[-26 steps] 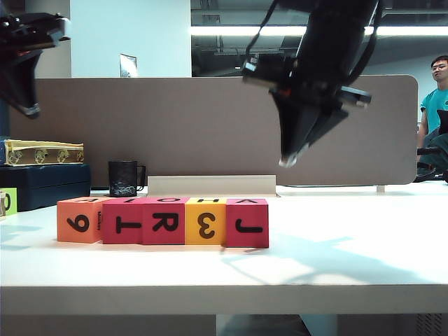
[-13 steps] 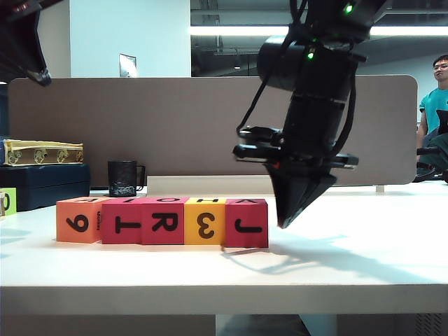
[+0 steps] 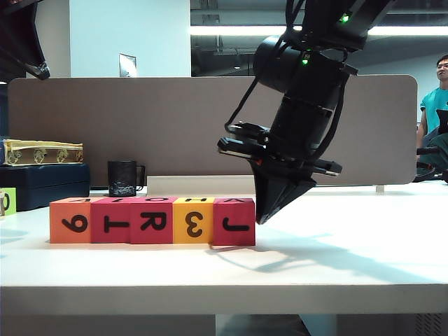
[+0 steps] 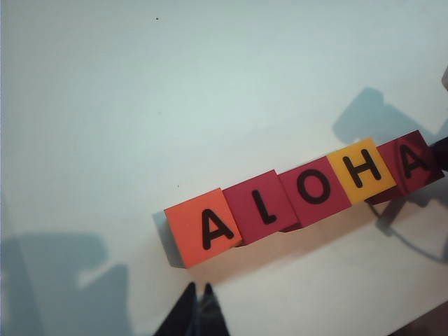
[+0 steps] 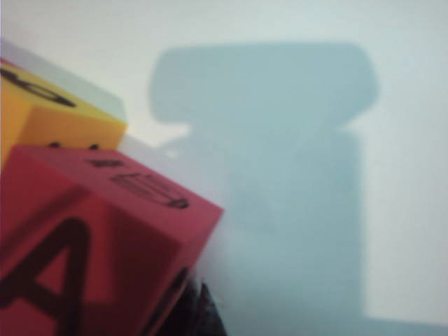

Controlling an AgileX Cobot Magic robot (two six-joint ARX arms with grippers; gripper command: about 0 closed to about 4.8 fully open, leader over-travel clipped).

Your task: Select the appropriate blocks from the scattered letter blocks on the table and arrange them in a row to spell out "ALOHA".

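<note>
Five letter blocks stand touching in a row on the white table (image 3: 336, 259): orange (image 3: 70, 220), red (image 3: 110, 220), red (image 3: 152, 220), yellow (image 3: 193, 220), red (image 3: 234, 220). From the left wrist view their tops read ALOHA: orange A (image 4: 203, 227), L (image 4: 260, 206), O (image 4: 313, 189), H (image 4: 362, 169), A (image 4: 414, 161). My right gripper (image 3: 262, 218) is shut and empty, its tip against the row's right end, beside the red A block (image 5: 84, 259). My left gripper (image 4: 198, 288) is nearly shut, high at the far left (image 3: 42, 68), apart from the blocks.
A taupe divider panel (image 3: 175, 119) closes the back of the table. A black mug (image 3: 124, 178), a dark box (image 3: 42, 183) with a yellow case on top and a lime-green block (image 3: 7, 199) sit at the back left. A person (image 3: 437, 91) stands far right.
My right gripper came down from above to the row's right end and the whole row slid a little to the left. My left gripper rose toward the upper left.
</note>
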